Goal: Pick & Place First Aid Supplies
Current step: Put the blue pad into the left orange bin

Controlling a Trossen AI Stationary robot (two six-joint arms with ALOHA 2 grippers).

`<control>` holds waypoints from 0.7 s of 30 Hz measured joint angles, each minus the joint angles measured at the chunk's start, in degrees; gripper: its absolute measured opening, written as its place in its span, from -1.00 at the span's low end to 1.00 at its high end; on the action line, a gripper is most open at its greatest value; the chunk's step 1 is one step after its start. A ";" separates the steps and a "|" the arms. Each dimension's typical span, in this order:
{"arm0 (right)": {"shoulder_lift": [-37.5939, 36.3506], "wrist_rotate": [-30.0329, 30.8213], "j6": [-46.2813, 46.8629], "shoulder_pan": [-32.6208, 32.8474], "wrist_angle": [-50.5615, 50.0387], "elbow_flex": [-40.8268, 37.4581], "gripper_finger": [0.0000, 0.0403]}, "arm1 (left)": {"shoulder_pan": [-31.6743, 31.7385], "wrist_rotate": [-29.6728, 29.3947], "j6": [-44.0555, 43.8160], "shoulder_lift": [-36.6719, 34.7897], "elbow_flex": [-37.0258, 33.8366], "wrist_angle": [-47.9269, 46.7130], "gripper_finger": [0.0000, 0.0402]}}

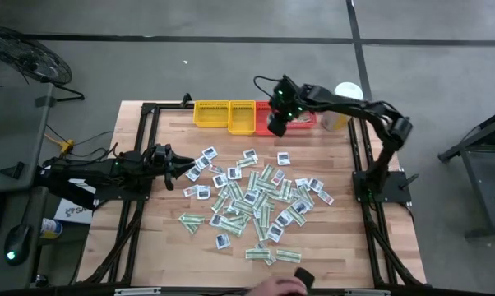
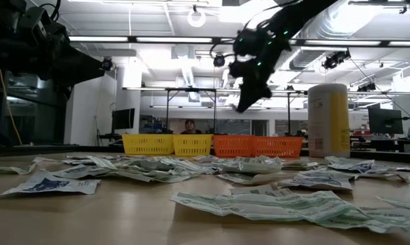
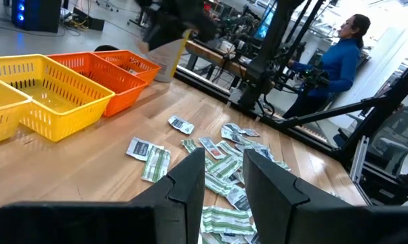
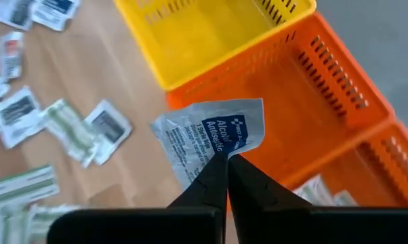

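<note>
The first aid supplies (image 1: 256, 201) lie as a loose heap of flat paper packets on the middle of the wooden table. My right gripper (image 4: 226, 159) is shut on one white packet with blue print (image 4: 214, 135). It hangs over the near rim of the orange tray (image 4: 312, 88) at the table's far edge, as the high view (image 1: 277, 123) also shows. My left gripper (image 3: 224, 173) waits at the table's left side, level, pointing at the heap, with a gap between its fingers and nothing in it. My right gripper pinches the white packet by one edge (image 4: 217, 150) between its two fingertips. The fingers slant down from above. The packet is lifted clear of the table and sticks out past the fingertips, slightly curled, above the orange tray's rim.
Two yellow trays (image 1: 212, 115) (image 1: 242, 117) stand left of the orange ones along the far edge. A second orange compartment (image 4: 387, 163) holds a few packets. A tall white-and-yellow canister (image 2: 327, 119) stands at the far right. A person's hand (image 1: 280, 285) shows at the near edge.
</note>
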 joint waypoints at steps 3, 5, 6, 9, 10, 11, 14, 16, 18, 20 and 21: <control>5.21 -0.01 -2.57 -1.06 -2.77 5.35 -1.00 | 0.00 0.00 0.00 -0.02 0.00 0.02 -0.49; 8.41 0.25 -4.58 -1.61 -4.96 8.43 -1.00 | 0.00 0.00 0.00 0.00 -0.01 0.02 -0.49; 9.90 0.49 -5.44 -1.86 -5.82 9.71 -1.00 | 0.00 0.00 0.00 0.00 0.00 0.02 -0.49; 13.43 1.02 -8.01 -2.36 -8.07 12.54 -1.00 | 0.00 0.02 0.00 0.00 0.00 0.02 -0.49; 14.33 1.44 -9.13 -2.40 -8.54 13.02 -1.00 | 0.00 0.02 0.00 -0.01 0.00 0.02 -0.49; 15.05 2.06 -10.45 -2.38 -8.72 13.29 -1.00 | 0.00 0.02 0.00 0.00 0.00 0.02 -0.49; 16.42 4.53 -14.65 -1.91 -9.44 13.46 -1.00 | 0.00 0.02 0.00 -0.01 0.00 0.01 -0.49; 16.59 6.12 -16.56 -1.55 -9.52 13.28 -1.00 | 0.00 0.00 0.00 -0.02 -0.02 0.02 -0.49; 16.59 7.76 -17.42 -1.23 -9.41 13.14 -0.99 | 0.00 0.00 0.00 -0.02 0.00 0.02 -0.49; 16.59 8.19 -18.10 -1.02 -9.42 13.11 -0.97 | 0.00 0.02 0.00 -0.02 0.00 0.02 -0.49; 16.59 8.09 -18.49 -0.94 -9.46 13.11 -0.96 | 0.00 0.02 0.00 -0.01 0.00 0.02 -0.49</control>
